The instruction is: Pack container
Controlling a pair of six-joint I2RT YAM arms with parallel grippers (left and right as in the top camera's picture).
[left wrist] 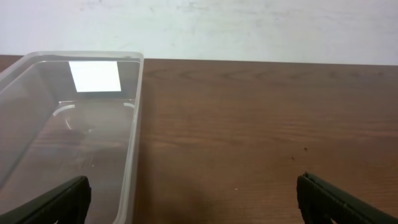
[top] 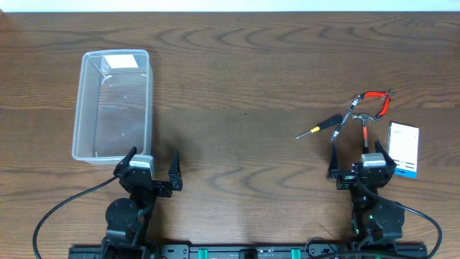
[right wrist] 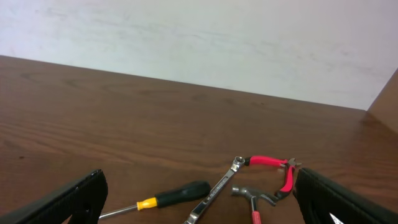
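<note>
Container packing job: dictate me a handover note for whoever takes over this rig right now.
Open and empty: left end effector, by the near corner of the container; right end effector, just short of the tools.
The container sits on the left with no tools inside.
The screwdriver, wrench, hammer and pliers lie together on the right.
Done: nothing packed.
Left: move all four tools into the container.

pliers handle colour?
Red. The pliers show best in the right wrist view.
</note>
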